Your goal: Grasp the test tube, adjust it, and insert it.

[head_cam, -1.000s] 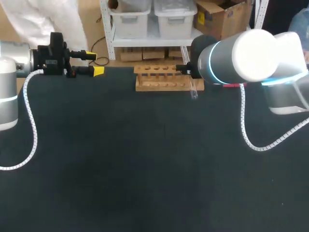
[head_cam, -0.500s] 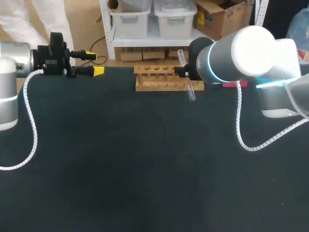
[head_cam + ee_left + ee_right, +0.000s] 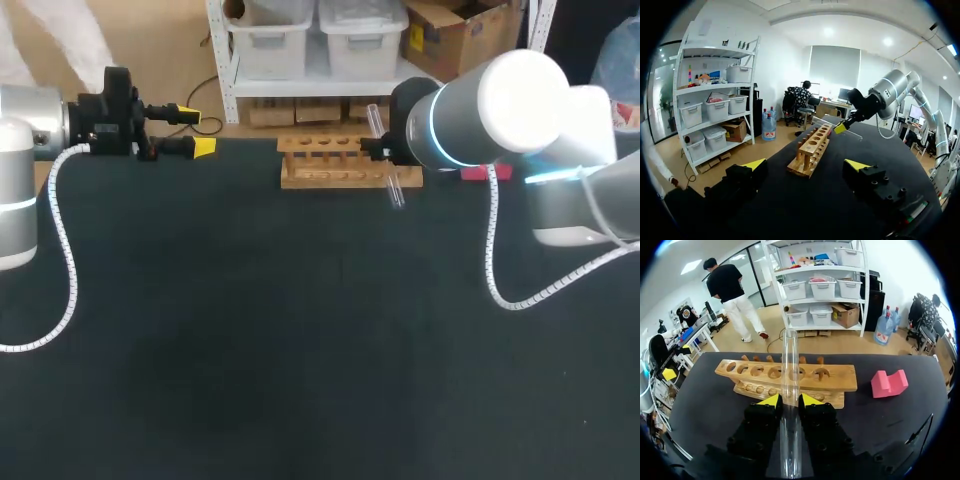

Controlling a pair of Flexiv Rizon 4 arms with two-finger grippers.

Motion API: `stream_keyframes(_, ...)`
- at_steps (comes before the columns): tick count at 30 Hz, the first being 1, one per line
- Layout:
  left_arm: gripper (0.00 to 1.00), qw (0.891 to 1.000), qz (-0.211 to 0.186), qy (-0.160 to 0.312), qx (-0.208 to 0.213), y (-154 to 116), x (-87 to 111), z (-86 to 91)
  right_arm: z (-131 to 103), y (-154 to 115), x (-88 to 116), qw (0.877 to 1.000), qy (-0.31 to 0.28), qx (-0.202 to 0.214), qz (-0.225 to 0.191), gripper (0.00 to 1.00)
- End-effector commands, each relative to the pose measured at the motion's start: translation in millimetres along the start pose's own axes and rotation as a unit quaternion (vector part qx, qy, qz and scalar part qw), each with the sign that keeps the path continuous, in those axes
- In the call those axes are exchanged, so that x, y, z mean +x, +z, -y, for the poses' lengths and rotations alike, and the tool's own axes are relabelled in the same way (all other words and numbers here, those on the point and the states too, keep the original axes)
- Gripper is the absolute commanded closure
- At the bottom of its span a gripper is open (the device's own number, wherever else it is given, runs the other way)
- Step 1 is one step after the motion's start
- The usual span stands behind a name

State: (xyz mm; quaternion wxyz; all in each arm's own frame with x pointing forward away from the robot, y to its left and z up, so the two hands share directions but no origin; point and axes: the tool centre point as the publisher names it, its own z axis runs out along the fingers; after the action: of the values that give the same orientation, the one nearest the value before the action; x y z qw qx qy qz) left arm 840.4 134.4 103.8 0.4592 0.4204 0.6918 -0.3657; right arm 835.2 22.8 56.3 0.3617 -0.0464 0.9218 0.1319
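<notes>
no readable text, labels or numbers

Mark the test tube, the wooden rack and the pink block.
test tube (image 3: pixel 790 360), right wrist view, upper glass wall.
wooden rack (image 3: pixel 842 379), right wrist view, top board past the holes.
pink block (image 3: pixel 888 384), right wrist view, front face.

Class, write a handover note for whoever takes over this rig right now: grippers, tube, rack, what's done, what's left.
Left gripper: open, empty, at the far left of the table.
Right gripper: shut on the tube, held at the right end of the rack.
Rack: far middle of the table; the holes in view are empty.
Done: grasp.
Left: line the tube up over a hole and insert it.
</notes>
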Motion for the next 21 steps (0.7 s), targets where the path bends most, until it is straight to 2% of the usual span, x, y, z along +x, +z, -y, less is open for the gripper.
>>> stream_keyframes(1, 0.0, 1.0, 0.002, 0.001, -0.002, -0.5, 1.3, 1.5, 0.6, 2.4, 0.6, 1.0, 0.001, -0.002, -0.003, 1.0)
stream_keyframes(13, 0.0, 1.0, 0.002, 0.001, -0.002, -0.5, 1.3, 1.5, 2.3, 7.3, 3.4, 1.0, 0.004, -0.008, -0.016, 1.0)
stream_keyframes(21, 0.0, 1.0, 0.002, 0.001, -0.002, -0.5, 1.3, 1.5, 3.5, 12.0, 6.7, 0.999, 0.003, -0.018, -0.04, 1.0)
